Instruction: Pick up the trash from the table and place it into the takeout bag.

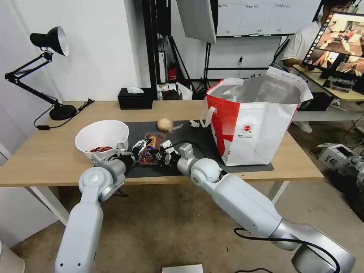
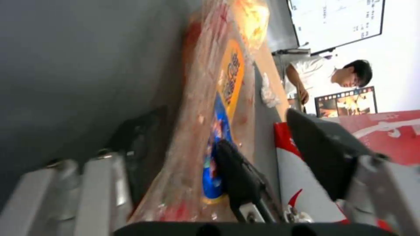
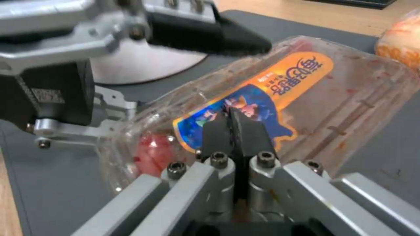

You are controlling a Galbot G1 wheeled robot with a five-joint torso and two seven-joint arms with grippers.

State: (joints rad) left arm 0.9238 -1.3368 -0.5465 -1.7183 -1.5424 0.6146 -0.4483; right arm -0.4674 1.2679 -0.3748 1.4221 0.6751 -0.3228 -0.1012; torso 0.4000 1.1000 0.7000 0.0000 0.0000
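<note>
A lab or studio — softbox [image 1: 197, 17], whiteboard [image 1: 265, 17], monitor [image 1: 339, 41], desk lamp [image 1: 47, 72].

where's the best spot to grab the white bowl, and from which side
Probably the thin upper rim of the white bowl, from above on the side nearest the left gripper: it stands upright and open, its flaring wall too wide to span, so one jaw goes inside, one outside.

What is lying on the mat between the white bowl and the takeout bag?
In the head view, the clear tray lies between the white bowl and the takeout bag, with the left gripper and right gripper at it.
</note>
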